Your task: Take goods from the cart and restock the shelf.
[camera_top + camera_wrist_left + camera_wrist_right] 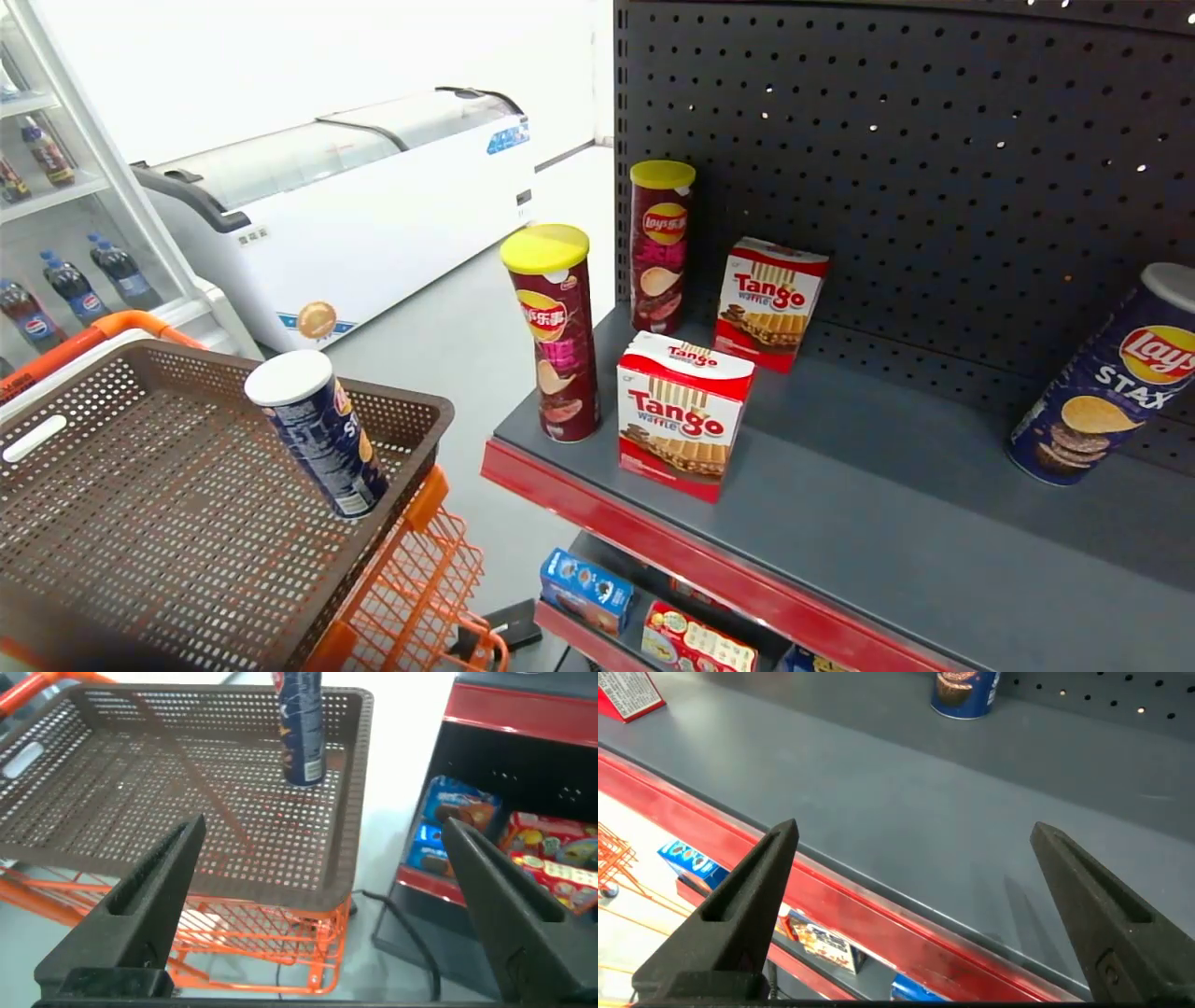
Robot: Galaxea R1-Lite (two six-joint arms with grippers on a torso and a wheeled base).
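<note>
- Spread wide and holding nothing, the left claw [322,826] hangs over the near side of the brown basket [360,784] that sits on top of the orange cart [280,943].
- Beyond this claw, by the basket's far rim, one blue chip can [301,723] stands on end. It is the only item I can see in the basket, so by my reading it is the last one left to move.
- The right claw [915,829] is spread too, with nothing between its fingers. It hovers over a bare stretch of the grey shelf [952,793], just inside the red front edge.
- Well ahead of the right claw, against the pegboard, a second blue can [966,691] stands on the shelf. That looks like the natural neighbour for the one in the basket.
- Further off toward the cart end of the shelf stand two maroon cans [555,331] with yellow lids and two red-and-white wafer boxes [681,415], one pair in front and one pair behind.
- Judgement: the restocking looks mostly done, with five items up on the shelf and one waiting in the cart.
- What is left, as I read it: the left claw has to go forward and down to the can, close round its body, lift it clear of the basket wall and carry it across to the shelf.
- Plenty of open shelf lies beneath and beside the right claw, so room for the can is no problem.
</note>
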